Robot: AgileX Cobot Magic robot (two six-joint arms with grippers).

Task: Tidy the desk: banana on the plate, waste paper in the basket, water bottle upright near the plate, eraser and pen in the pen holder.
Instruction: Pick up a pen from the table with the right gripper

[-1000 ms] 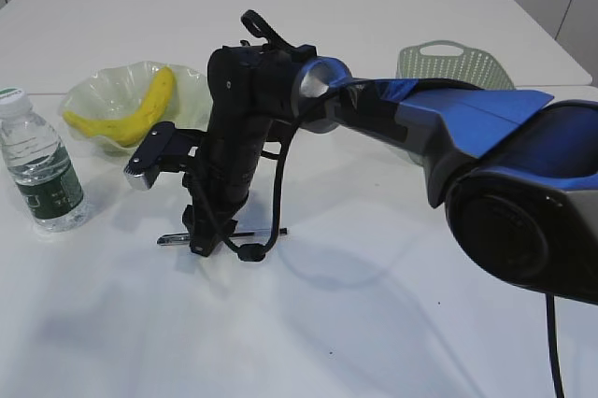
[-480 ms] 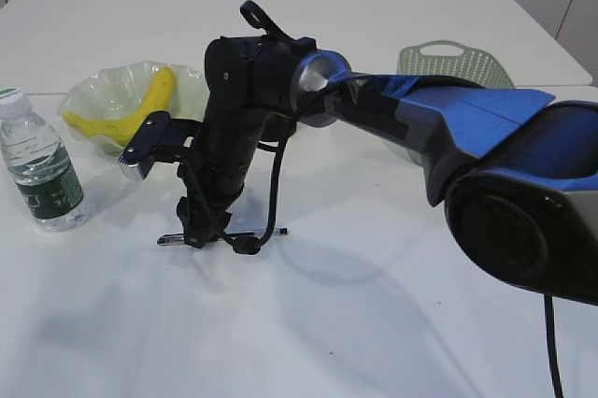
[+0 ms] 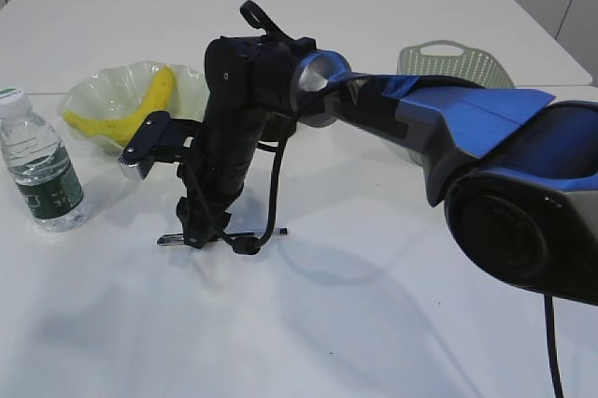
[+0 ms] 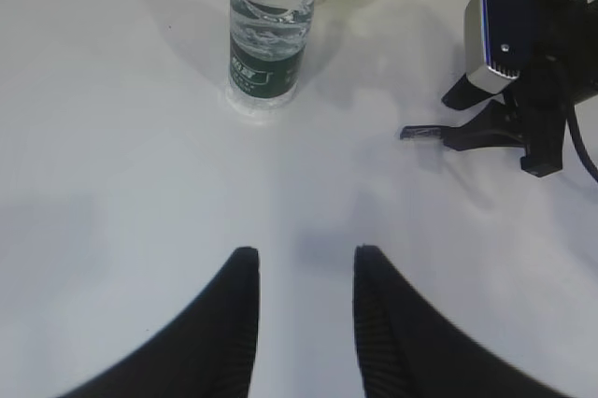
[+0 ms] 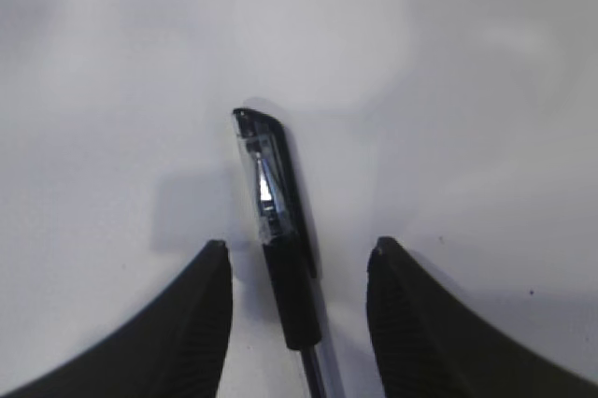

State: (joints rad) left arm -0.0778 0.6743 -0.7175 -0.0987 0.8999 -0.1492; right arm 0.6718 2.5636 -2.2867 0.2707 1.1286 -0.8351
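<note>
A black pen (image 3: pixel 266 232) lies flat on the white desk (image 3: pixel 374 323). My right gripper (image 3: pixel 199 235) points down over it, reaching across from the right. In the right wrist view the pen (image 5: pixel 280 220) lies between the open fingers of the right gripper (image 5: pixel 297 248), and neither finger touches it. The banana (image 3: pixel 126 116) rests in the pale green plate (image 3: pixel 93 85). The water bottle (image 3: pixel 40 169) stands upright to the left of the plate. My left gripper (image 4: pixel 301 262) hovers open and empty over bare desk, facing the bottle (image 4: pixel 269 38). Waste paper, eraser and pen holder are out of view.
The grey-green basket (image 3: pixel 458 63) stands at the back right, partly behind my right arm (image 3: pixel 439 127). In the left wrist view the right gripper (image 4: pixel 500 136) and the pen's tip (image 4: pixel 419 133) show at the right.
My right wrist has tilted and shifted slightly left over the pen, then held still for the last half second. The pen, bottle and banana have not moved.
</note>
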